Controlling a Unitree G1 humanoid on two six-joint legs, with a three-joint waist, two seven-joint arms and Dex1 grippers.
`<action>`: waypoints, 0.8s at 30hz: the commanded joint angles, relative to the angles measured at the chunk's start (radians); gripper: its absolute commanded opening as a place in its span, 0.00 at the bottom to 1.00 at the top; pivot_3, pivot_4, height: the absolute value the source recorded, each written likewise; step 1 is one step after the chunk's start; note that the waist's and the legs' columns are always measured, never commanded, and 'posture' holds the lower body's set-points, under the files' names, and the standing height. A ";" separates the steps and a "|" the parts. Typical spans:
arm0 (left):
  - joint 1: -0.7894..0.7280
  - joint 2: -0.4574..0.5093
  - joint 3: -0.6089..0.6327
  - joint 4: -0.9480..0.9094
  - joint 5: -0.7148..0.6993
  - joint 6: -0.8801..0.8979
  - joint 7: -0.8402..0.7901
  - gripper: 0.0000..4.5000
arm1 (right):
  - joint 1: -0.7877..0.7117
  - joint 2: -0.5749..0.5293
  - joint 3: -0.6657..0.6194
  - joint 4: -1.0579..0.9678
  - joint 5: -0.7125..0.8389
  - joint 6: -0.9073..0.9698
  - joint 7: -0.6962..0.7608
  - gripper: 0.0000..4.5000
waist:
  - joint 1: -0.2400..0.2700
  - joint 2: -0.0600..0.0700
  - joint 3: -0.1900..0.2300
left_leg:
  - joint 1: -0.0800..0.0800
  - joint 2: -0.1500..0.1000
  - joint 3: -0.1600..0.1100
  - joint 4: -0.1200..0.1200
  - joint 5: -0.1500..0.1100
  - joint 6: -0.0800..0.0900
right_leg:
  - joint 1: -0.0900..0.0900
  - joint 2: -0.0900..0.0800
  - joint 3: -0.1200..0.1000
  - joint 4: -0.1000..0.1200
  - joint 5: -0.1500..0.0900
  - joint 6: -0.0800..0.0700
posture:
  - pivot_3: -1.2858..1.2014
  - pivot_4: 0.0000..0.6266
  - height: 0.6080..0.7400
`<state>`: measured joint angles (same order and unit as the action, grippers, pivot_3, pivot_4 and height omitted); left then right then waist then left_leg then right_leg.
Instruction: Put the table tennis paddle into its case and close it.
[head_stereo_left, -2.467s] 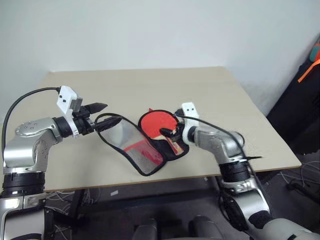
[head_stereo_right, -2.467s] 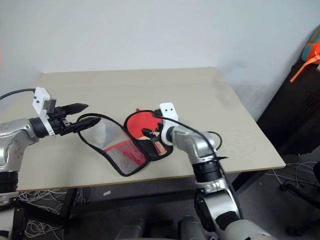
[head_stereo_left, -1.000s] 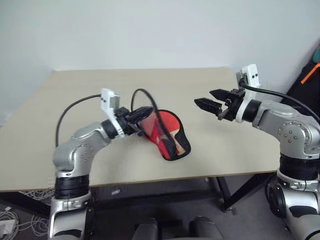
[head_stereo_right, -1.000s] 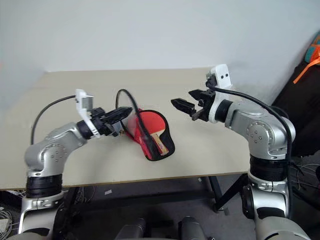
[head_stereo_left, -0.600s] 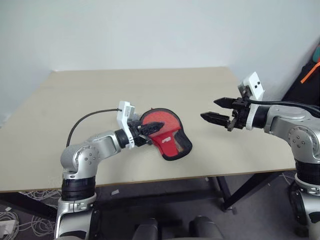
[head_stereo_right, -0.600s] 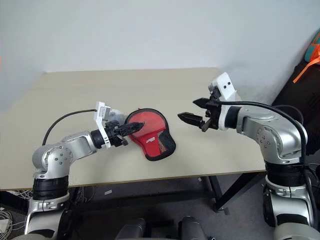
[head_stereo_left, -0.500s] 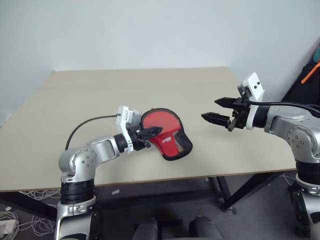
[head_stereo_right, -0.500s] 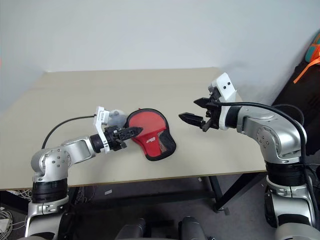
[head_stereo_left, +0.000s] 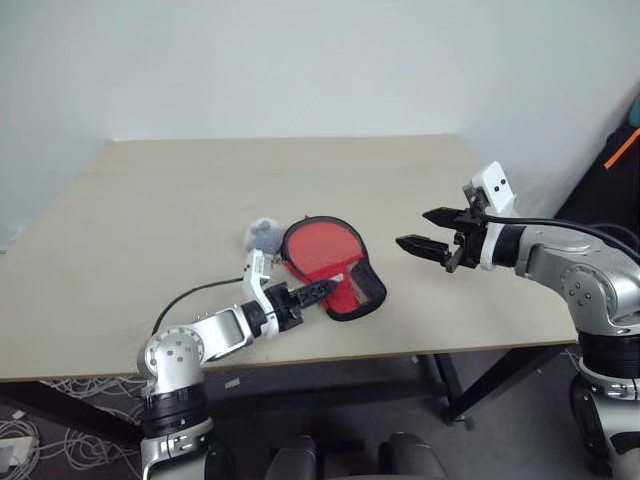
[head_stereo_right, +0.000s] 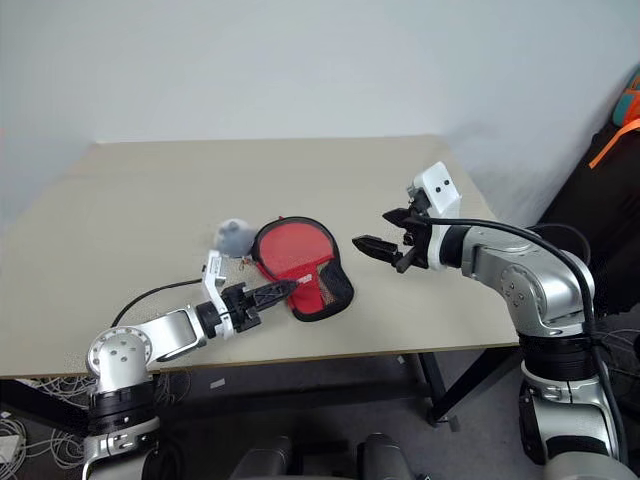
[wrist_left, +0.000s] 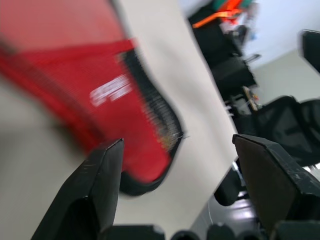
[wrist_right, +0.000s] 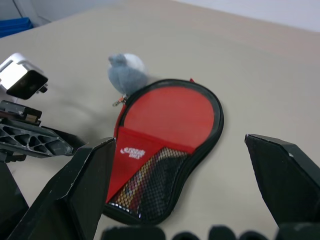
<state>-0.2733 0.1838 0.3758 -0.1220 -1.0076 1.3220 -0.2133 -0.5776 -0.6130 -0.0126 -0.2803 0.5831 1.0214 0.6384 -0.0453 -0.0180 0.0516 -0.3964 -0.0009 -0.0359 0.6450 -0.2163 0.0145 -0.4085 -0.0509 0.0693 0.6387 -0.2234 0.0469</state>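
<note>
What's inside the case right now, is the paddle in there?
The case lies flat and folded shut on the table. Through its black mesh end something pale and reddish shows, likely the handle. The red face of the paddle shows through the clear round window.

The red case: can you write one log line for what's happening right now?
case: flap folded shut, flat on table | left gripper: open, beside case, holding nothing | right gripper: open, above table, empty | grey pom-pom: by case

Head pair overlooks; wrists near case (wrist_right: 165, 145).
</note>
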 joint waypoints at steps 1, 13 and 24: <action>0.007 -0.022 0.032 0.003 -0.046 0.018 0.029 0.83 | -0.011 0.007 -0.036 -0.046 0.020 0.008 -0.020 1.00 | 0.001 0.000 0.000 | 0.000 0.000 0.000 0.000 0.000 0.000 | 0.000 0.000 0.000 0.000 0.000 -0.001 | 0.52 0.00 0.99; 0.023 -0.080 0.058 0.055 -0.067 0.039 0.090 0.83 | -0.002 0.038 -0.043 -0.082 0.041 0.039 -0.064 1.00 | 0.000 0.000 0.000 | 0.000 0.000 0.000 0.000 -0.001 -0.001 | 0.000 0.000 0.000 -0.001 -0.001 -0.001 | 0.52 0.00 0.99; -0.035 -0.173 0.067 0.088 -0.096 0.010 0.176 0.83 | -0.004 0.063 -0.040 -0.094 0.057 0.047 -0.094 1.00 | 0.001 -0.001 0.000 | 0.000 0.000 0.000 0.000 -0.001 -0.001 | 0.001 0.000 0.000 -0.001 -0.001 -0.001 | 0.52 0.00 0.99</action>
<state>-0.2726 0.0226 0.4457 -0.0280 -1.0760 1.3482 -0.0466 -0.5724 -0.5560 -0.0252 -0.3430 0.6255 1.0726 0.5529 -0.0447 -0.0187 0.0516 -0.3963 -0.0013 -0.0362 0.6450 -0.2169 0.0137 -0.4079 -0.0511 0.0693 0.6374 -0.2242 0.0458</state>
